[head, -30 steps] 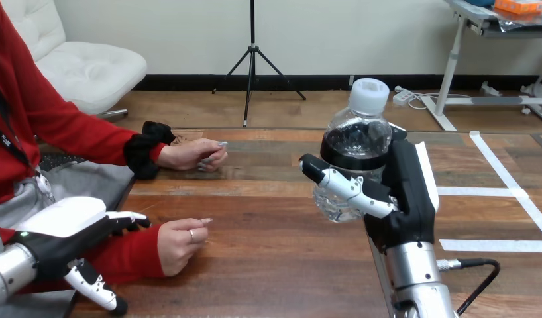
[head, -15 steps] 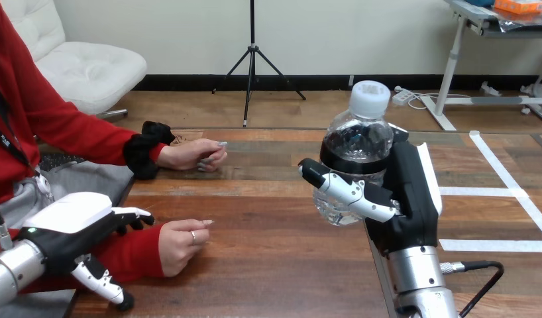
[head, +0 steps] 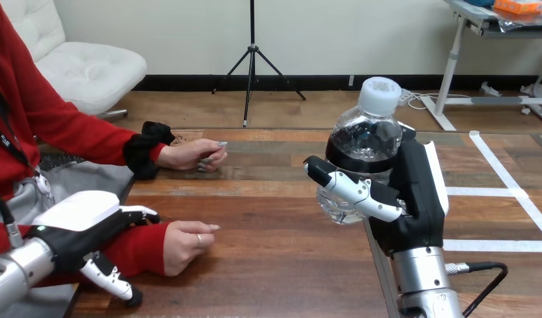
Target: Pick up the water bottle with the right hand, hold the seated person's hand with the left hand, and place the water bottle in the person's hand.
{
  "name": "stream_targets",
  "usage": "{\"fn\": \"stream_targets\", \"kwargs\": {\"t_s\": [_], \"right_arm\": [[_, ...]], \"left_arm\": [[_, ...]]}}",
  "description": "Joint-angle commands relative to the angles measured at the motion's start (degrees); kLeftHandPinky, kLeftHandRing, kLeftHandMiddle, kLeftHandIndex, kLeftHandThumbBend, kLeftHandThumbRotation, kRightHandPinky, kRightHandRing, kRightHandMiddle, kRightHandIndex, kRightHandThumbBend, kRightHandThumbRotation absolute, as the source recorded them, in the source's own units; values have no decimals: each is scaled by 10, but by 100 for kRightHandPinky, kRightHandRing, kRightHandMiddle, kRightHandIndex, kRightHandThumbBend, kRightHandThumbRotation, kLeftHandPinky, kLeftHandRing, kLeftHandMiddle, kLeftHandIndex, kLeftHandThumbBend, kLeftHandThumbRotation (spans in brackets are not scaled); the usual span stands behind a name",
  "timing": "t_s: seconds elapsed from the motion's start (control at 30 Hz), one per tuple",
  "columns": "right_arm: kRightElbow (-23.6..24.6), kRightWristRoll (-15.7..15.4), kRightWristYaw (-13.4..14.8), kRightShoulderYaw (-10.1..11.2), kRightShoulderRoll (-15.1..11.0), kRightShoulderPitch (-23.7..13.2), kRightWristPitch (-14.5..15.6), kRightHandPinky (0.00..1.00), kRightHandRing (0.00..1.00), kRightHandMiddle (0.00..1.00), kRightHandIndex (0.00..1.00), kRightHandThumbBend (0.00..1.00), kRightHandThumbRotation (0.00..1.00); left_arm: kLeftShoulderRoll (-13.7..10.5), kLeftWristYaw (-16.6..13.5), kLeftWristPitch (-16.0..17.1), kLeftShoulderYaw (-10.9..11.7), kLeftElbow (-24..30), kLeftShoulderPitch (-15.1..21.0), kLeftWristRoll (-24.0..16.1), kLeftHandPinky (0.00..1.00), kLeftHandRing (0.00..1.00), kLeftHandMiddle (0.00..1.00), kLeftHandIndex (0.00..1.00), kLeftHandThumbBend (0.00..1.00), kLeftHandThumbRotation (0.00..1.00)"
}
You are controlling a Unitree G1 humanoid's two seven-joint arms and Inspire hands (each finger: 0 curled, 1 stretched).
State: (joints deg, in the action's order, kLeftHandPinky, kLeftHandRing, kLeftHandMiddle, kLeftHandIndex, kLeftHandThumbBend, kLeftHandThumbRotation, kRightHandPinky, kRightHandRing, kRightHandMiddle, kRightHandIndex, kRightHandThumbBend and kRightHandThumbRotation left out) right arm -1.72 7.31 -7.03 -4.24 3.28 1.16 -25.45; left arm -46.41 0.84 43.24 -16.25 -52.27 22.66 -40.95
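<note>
My right hand (head: 417,199) has its fingers wrapped round the water bottle (head: 364,142), which stands upright in the grip, cap up. My left hand (head: 76,215) is spread, with its fingers straight over the person's red sleeve (head: 139,248) and its thumb hanging on the near side, not closed on it. Just past its fingertips, the person's nearer hand (head: 187,244) rests loosely curled on the table (head: 275,265).

We can't make out all of the lower half of the water bottle (head: 364,142), since the right hand (head: 414,199) wraps across it. The left hand (head: 76,222) covers part of the person's red sleeve (head: 139,248). Touching or not? We can't tell. Both forearms are cut off at the view's edge.
</note>
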Motion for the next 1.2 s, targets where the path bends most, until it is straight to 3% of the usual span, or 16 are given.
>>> {"fn": "stream_targets", "kwargs": {"t_s": [0.0,0.47,1.17], "right_arm": [[42,14,-3,0,7,-17,3,22,25,29,28,72,0],[66,30,-8,-9,11,-5,17,21,24,28,27,70,0],[111,24,-3,-15,9,17,30,22,25,28,26,69,0]], "left_arm": [[14,-6,-8,-8,-5,42,6,68,74,78,80,100,26],[36,-24,-11,-27,-38,70,-4,68,72,75,77,100,24],[58,-40,-11,-67,-98,117,-17,65,67,71,74,100,25]]}}
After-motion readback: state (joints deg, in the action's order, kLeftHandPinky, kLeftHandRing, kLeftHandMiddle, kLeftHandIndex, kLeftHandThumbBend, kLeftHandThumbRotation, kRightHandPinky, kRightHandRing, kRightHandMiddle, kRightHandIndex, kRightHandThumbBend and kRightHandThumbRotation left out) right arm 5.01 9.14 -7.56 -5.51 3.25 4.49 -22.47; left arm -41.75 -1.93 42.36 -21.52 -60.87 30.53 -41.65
